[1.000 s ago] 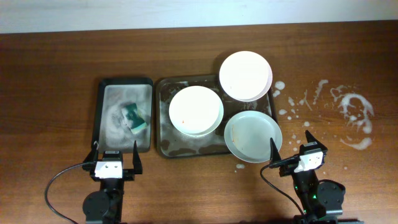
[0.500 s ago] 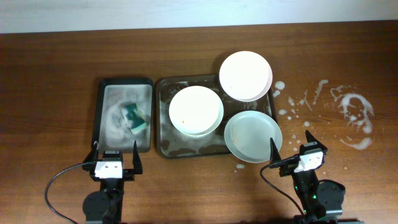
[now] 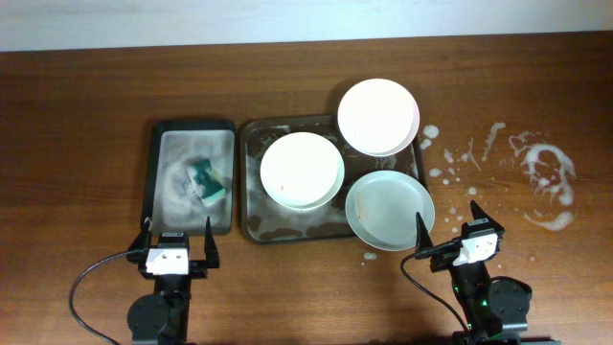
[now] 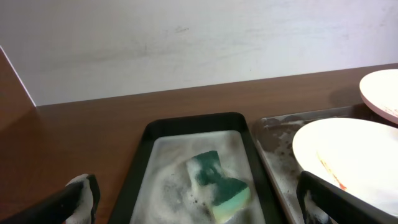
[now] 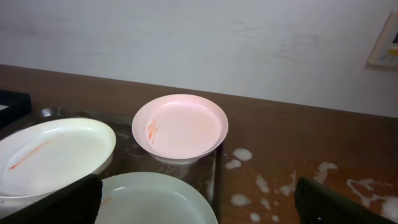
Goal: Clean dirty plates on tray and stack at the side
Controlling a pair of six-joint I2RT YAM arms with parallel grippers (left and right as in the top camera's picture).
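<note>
Standing spread and empty, the left gripper (image 3: 177,231) and right gripper (image 3: 447,218) sit nearer than the soapy tray (image 3: 261,226), which bears three plates (image 3: 302,171).

No readable text, label, brand or number shows on anything here.

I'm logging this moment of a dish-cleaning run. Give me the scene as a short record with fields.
tray: soapy, three plates on it
middle plate: fully inside, red streaks
far plate: overhangs far rim, red streaks
greenish plate: overhangs near right corner
sponge: in narrow tray, in foam
left gripper: open, empty
right gripper: open, empty
table: foam splashes at right
</note>
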